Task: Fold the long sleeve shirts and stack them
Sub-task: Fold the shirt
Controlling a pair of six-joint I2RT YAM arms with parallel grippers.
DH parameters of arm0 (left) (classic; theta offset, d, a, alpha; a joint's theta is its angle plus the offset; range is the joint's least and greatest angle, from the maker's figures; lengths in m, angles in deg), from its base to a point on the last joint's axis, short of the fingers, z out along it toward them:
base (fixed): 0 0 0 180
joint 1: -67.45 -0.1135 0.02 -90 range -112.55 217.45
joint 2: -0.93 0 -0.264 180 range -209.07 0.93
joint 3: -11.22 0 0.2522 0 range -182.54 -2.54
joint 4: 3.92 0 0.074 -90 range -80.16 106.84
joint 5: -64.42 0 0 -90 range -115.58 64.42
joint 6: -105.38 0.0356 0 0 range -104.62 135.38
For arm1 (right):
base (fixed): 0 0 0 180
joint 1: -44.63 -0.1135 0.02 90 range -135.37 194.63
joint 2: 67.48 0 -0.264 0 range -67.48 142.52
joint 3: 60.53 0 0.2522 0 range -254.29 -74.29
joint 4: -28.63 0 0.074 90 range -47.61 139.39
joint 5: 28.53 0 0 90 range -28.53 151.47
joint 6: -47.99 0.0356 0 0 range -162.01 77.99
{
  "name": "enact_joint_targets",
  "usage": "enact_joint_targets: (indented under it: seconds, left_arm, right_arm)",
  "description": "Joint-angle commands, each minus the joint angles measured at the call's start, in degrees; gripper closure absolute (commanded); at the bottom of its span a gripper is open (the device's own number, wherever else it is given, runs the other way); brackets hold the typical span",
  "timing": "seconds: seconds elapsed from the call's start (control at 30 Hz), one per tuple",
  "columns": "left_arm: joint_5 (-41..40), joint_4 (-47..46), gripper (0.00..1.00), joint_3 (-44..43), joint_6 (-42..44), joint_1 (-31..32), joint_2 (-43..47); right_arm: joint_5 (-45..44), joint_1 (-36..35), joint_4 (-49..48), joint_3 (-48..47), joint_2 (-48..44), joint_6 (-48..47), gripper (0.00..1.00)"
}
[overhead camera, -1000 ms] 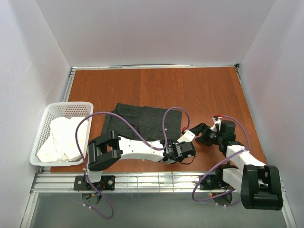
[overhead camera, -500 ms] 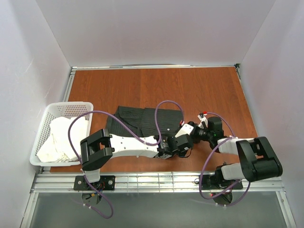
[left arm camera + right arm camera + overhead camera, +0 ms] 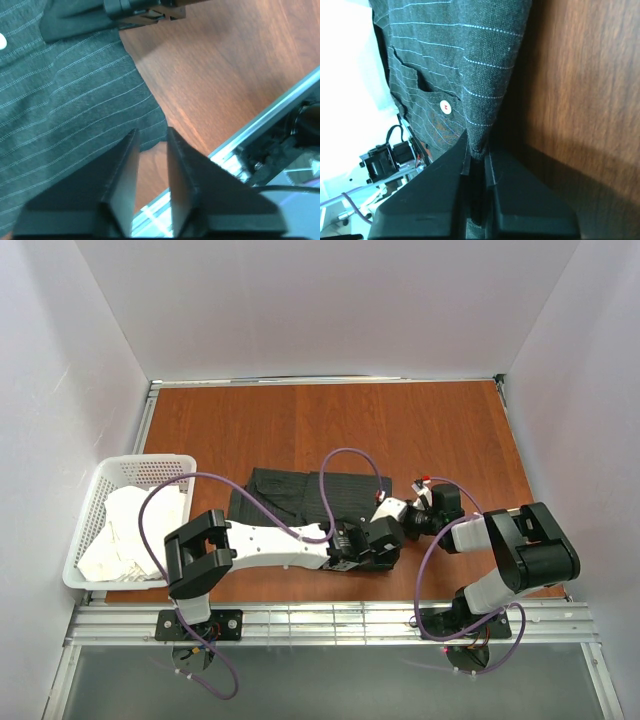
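Right wrist view: the right gripper (image 3: 476, 150) has its jaws pressed together on a doubled edge of the long sleeve shirt (image 3: 470, 60). The cloth runs straight out of the pinch, with a white button (image 3: 446, 106) just beside it.
Left wrist view: the left gripper (image 3: 151, 136) has its jaws a narrow gap apart, with bare table (image 3: 225, 75) showing between them. The shirt's rounded hem corner lies right at the fingertips and is not visibly caught.
Shirt position: the top external view shows it flat and partly folded at the front middle of the table, with both grippers at its right edge.
Handling: it looks light, soft and limp. It will probably sag and drag wherever it is unsupported, and the thin pinstriped weave may slip from a shallow pinch.
Where to hold: likely the hem corner and the doubled edge, with a deep bite through all layers and the two holds spread apart so the fold line stays straight.
Risk: if the left jaws close short of the hem, they would grab nothing.
Far left: a white basket (image 3: 140, 460) holding pale cloth (image 3: 130, 525) sits left of the shirt, not touching it.
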Motion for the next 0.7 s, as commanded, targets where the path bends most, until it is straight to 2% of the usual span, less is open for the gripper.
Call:
enact_joint_targets:
  seconds: [0.0,0.07,0.1,0.17,0.2,0.3,0.53,0.67]
  left_arm:
    - [2.84,-1.50,0.73,3.33,-3.07,-2.55,7.47]
    - [4.95,-1.51,0.66,5.71,-4.74,-5.62,12.30]
    - [5.66,-1.50,0.55,7.98,-5.00,-6.76,14.14]
    - [7.67,-1.24,0.39,10.63,-5.53,-10.98,19.77]
    - [8.03,-1.15,0.28,11.77,-5.53,-12.39,21.70]
    - [7.78,1.39,0.17,15.90,-4.48,-18.80,28.21]
    - [11.02,7.72,0.19,23.99,-2.02,-37.42,36.92]
    - [13.83,5.27,0.27,30.66,-4.38,-41.92,37.19]
  right_arm:
    - [0.66,1.08,5.02,-2.90,-0.93,-4.07,0.99]
    - [0.49,2.31,14.12,-6.75,-1.72,-10.04,0.99]
    - [0.22,2.75,18.36,-8.69,-1.81,-13.10,0.99]
    - [-2.41,2.84,26.54,-12.73,-1.55,-22.33,0.99]
    - [-3.72,2.84,35.37,-17.37,-1.37,-25.15,0.99]
    - [-11.53,3.10,47.53,-25.02,-0.32,-33.77,0.99]
    - [-29.28,3.19,68.03,-41.64,2.49,-48.28,0.99]
    - [-33.70,3.10,70.17,-46.15,2.06,-50.84,0.99]
